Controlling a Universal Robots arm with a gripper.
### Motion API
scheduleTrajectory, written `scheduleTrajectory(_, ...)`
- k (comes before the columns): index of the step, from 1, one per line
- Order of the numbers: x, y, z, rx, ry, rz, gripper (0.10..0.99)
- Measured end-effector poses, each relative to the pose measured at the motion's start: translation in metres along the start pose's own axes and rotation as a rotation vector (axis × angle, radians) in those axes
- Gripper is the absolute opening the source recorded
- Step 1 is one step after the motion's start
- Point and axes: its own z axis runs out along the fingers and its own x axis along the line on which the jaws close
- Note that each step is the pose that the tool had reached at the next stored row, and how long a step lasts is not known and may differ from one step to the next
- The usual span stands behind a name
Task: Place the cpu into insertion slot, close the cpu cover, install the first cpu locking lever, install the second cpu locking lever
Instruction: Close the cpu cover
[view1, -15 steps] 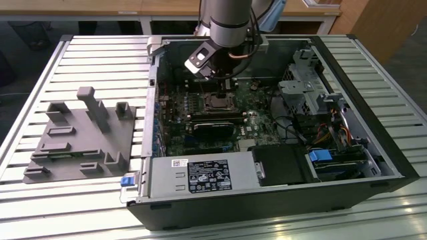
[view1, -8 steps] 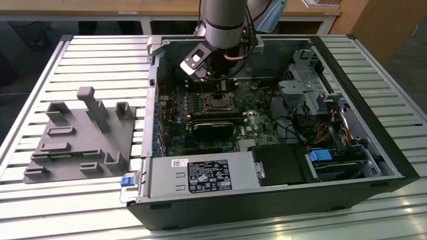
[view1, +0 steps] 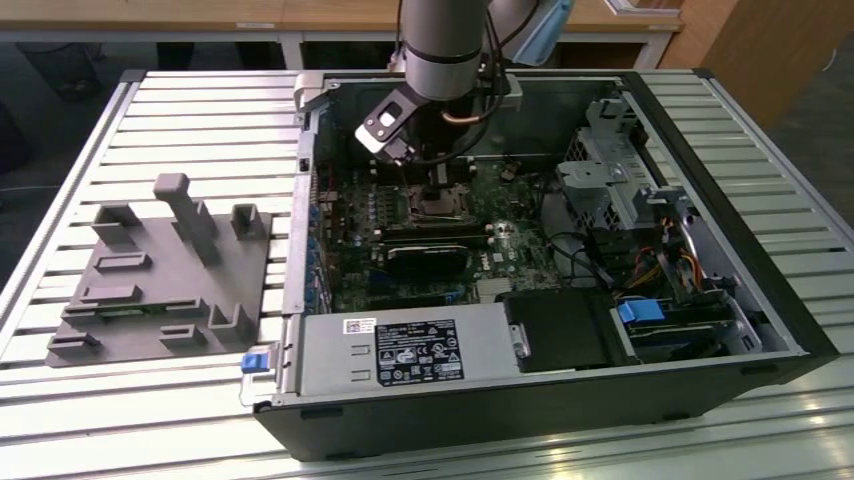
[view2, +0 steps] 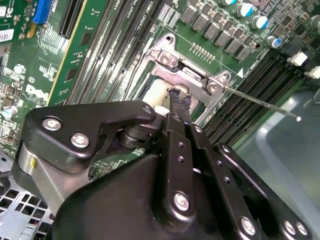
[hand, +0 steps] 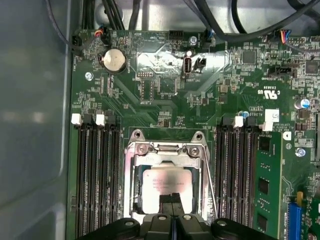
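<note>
The cpu (hand: 162, 184), a pale square chip, lies flat in the insertion slot (view1: 434, 205) on the green board. The cpu cover (hand: 131, 185), a silvery frame, lies down around it, with the chip showing through its window. My gripper (hand: 172, 199) is shut with nothing between its fingers, and its tips rest at the chip's edge by the cover. In the second wrist view the gripper (view2: 177, 97) tip only looks close to the cover's hinge plate (view2: 186, 75). A thin locking lever (hand: 210, 182) slants up beside the socket, and this lever (view2: 260, 102) juts out over the memory slots.
Long black memory slots (hand: 97, 175) flank the socket on both sides. A black card (view1: 427, 258) sits just in front of it, and a power supply (view1: 407, 350) nearer the case front. Cables (hand: 225, 25) hang above the board. A grey fixture (view1: 167, 270) stands on the table at the exterior view's left.
</note>
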Motion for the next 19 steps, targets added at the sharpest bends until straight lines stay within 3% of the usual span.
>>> scheduleTrajectory(19, 0.0, -0.0085, 0.0055, 0.0, 0.0004, -0.013, 0.106)
